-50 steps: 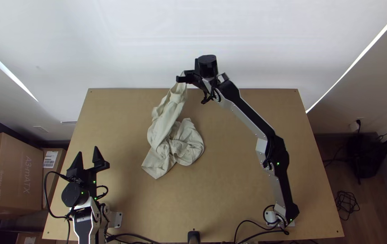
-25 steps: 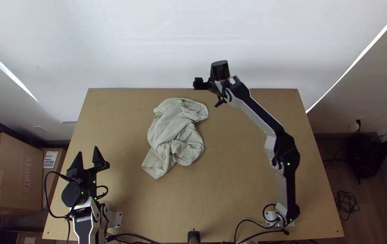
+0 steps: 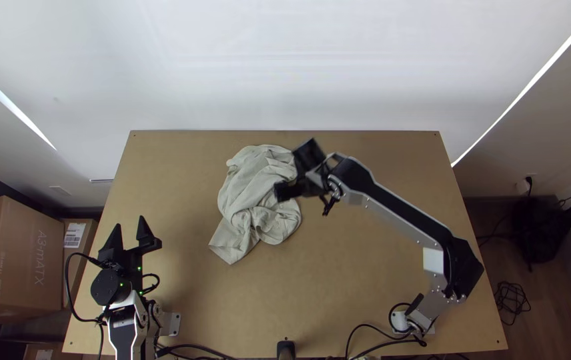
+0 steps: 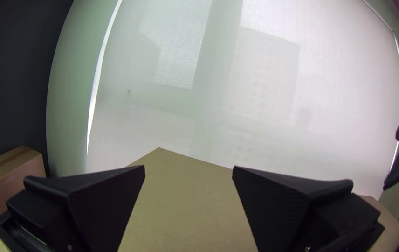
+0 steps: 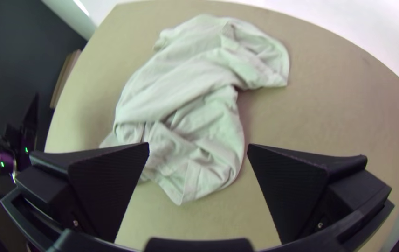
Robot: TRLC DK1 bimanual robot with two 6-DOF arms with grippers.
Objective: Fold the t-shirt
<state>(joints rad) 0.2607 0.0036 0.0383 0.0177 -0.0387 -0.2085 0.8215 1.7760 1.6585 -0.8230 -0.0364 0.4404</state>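
Observation:
The pale t-shirt lies bunched and wrinkled on the table, left of the middle toward the far side. My right gripper is above its right side in the top view. In the right wrist view the same gripper is open, the shirt beyond its fingers and nothing between them. My left gripper stands open over the table's left part, apart from the shirt; in the left wrist view this gripper has bare table beyond its parted fingers.
The wooden table has bare surface right of the shirt and in front of it. Cardboard boxes stand beyond its left edge. Cables lie near the right arm's base, and a white screen rises behind the table.
The right gripper let go of the raised shirt end, which dropped onto the table. It moved right, then back toward the near side and over the shirt. The left arm kept still.

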